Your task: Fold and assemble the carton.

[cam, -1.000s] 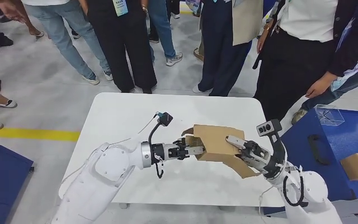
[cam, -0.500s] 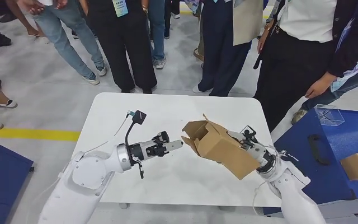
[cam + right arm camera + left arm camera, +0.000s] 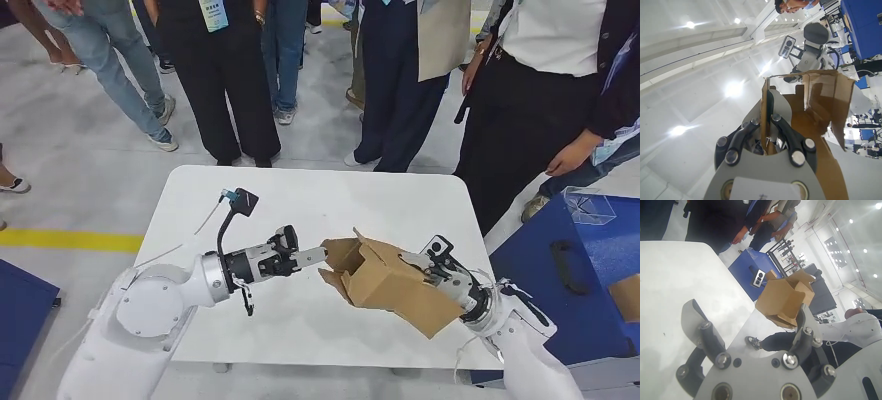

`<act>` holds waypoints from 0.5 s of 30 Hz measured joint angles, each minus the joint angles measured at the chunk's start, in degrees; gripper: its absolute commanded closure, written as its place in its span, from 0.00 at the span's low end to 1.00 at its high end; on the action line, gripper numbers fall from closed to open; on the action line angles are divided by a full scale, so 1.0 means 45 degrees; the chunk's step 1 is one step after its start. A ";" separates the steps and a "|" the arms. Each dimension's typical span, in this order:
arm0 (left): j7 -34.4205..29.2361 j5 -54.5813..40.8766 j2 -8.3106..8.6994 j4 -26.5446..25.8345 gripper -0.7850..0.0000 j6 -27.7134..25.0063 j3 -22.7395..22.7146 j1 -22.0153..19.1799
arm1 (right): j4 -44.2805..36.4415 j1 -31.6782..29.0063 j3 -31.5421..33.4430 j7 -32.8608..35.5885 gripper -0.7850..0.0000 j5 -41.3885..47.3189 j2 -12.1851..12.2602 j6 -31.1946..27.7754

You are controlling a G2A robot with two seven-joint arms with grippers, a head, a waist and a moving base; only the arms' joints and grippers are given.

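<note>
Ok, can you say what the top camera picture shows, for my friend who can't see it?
The right gripper is shut on a brown carton, holding it tilted over a white table. The open left gripper points at the carton's open, flapped end, close beside it.

I logged a white table (image 3: pixel 300 205), a blue cabinet (image 3: pixel 600 250) just beside it with a clear plastic box (image 3: pixel 588 203) on top, and a yellow floor stripe (image 3: pixel 70 241).

The carton (image 3: pixel 388 286) is matt brown cardboard with rough, torn edges; the tabletop (image 3: pixel 300 200) is smooth, faintly glossy white.
</note>
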 measured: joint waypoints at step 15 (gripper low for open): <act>-0.0248 -0.0365 -0.0117 0.1461 0.00 0.0812 0.0804 -0.1003 | -0.0457 -0.0250 0.0377 0.0000 1.00 0.0575 0.0069 0.0453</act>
